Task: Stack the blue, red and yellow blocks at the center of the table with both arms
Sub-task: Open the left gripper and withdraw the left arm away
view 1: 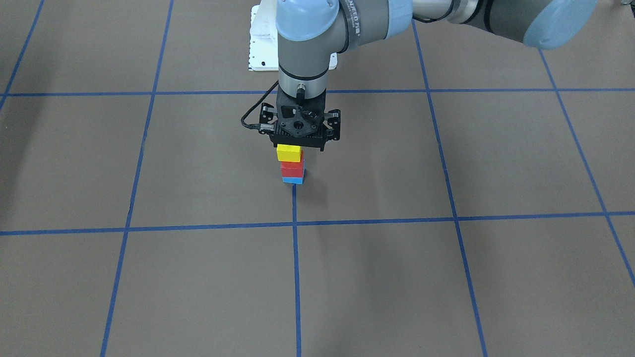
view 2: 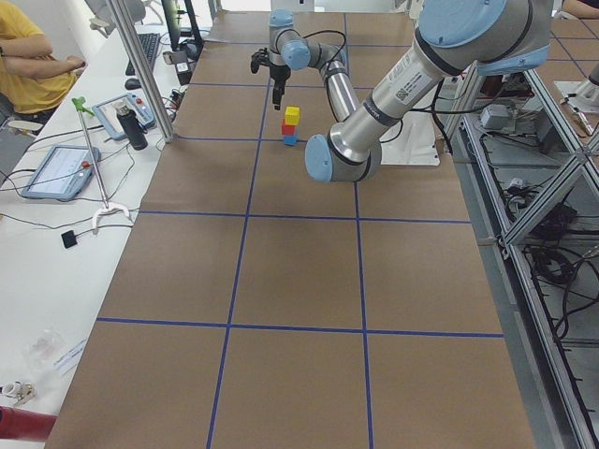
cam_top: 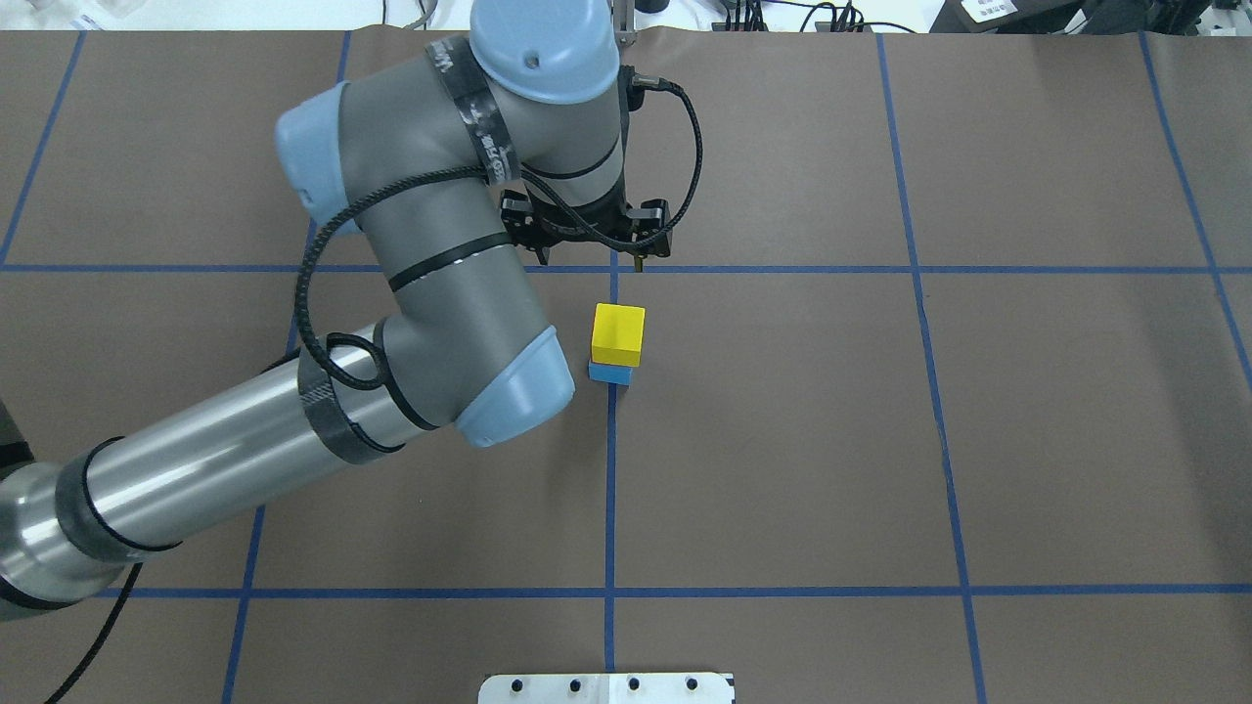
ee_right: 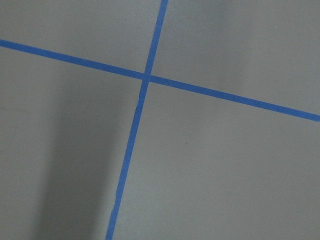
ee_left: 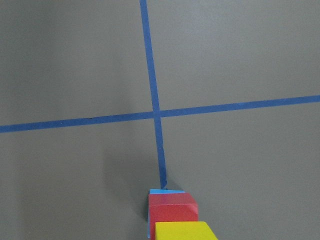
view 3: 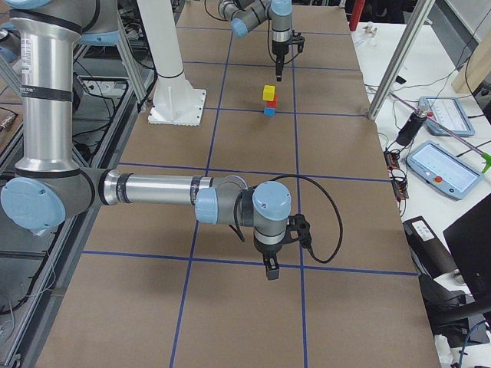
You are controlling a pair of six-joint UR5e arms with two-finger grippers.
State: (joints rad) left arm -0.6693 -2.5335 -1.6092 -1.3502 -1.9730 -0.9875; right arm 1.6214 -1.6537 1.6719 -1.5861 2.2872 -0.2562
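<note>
A stack stands at the table's centre: the blue block [view 1: 293, 180] at the bottom, the red block [view 1: 291, 169] on it, and the yellow block [view 1: 289, 152] on top. In the overhead view the yellow block [cam_top: 618, 332] hides the red one. The stack also shows at the bottom edge of the left wrist view [ee_left: 172, 220]. My left gripper [cam_top: 589, 256] hangs open and empty, raised just beyond the stack and apart from it. My right gripper [view 3: 268, 272] hovers over bare table far from the stack. I cannot tell whether it is open or shut.
The robot's white base plate [cam_top: 606, 689] lies at the table's near edge. Blue tape lines [cam_top: 611, 489] cross the brown table. Tablets [view 2: 58, 171] and an operator [view 2: 28, 56] sit at a side bench beyond the table's far edge.
</note>
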